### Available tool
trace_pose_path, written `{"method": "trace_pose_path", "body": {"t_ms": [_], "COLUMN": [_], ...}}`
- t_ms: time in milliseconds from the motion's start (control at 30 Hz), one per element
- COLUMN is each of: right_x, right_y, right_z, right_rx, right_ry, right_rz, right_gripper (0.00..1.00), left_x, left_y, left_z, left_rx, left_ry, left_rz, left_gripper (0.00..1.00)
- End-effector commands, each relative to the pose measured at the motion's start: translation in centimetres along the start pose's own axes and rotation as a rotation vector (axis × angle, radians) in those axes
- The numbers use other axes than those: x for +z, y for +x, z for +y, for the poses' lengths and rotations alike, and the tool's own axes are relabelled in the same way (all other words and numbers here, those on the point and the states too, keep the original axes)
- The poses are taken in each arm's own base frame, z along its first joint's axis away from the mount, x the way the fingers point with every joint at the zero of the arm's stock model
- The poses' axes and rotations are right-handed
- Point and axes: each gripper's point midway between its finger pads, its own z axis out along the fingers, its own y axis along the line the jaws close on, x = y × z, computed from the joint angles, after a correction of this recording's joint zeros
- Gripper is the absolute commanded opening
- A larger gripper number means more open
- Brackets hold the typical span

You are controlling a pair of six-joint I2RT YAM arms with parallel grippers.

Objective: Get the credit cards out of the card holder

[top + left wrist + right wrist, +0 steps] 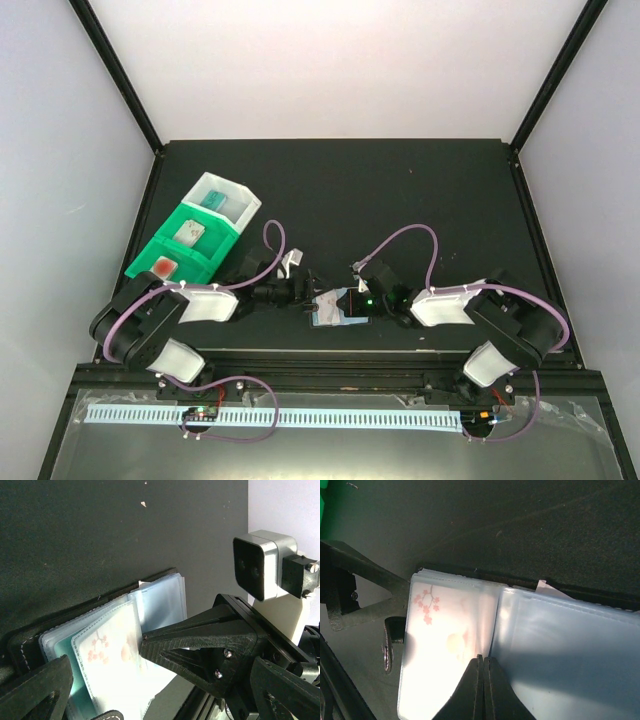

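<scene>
Black worktop (420,200) bears the card holder (338,310) at its near edge; left end effector (298,290) reaches in low, splayed beside it; right end effector (481,662) reaches opposite, clenched, tips touching the clear pockets (570,645).

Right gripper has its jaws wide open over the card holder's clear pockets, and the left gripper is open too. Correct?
No. The right gripper is shut, fingertips together over the pockets of the card holder, as the right wrist view shows. The left gripper is open.
</scene>
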Motion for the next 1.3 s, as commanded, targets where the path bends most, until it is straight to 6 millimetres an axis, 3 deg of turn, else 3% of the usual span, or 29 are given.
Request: {"method": "trace_pose_path", "body": {"t_ms": [0, 567, 733, 900, 1100, 1267], "right_x": [0.0, -0.1, -0.9, -3.1, -5.4, -6.0], "right_y": [1.3, 1.3, 1.0, -0.3, -1.5, -1.7], "right_z": [-1.4, -1.1, -0.3, 0.2, -1.0, -3.5], "right_rx": [0.007, 0.005, -0.001, -0.043, -0.094, -0.081], "right_ry": [0.047, 0.029, 0.008, 0.042, 0.140, 0.206], "right_rz": [0.030, 0.029, 0.018, -0.039, -0.106, -0.118], "right_gripper": [0.01, 0.03, 0.13, 0.22, 0.33, 0.36], "left_x": [0.5, 1.1, 1.0, 1.0, 1.2, 1.4], "left_y": [-0.6, -0.1, 0.0, 0.0, 0.3, 0.6], "left_z": [-0.9, -3.2, -3.9, -4.3, -5.1, -6.0], "left_rx": [0.036, 0.068, 0.076, 0.074, 0.071, 0.074], "left_ry": [0.011, 0.047, 0.055, 0.064, 0.090, 0.110], "left_rz": [-0.007, 0.018, 0.019, 0.023, 0.034, 0.044], "left_gripper": [0.99, 0.99, 0.99, 0.99, 0.99, 0.99]}}
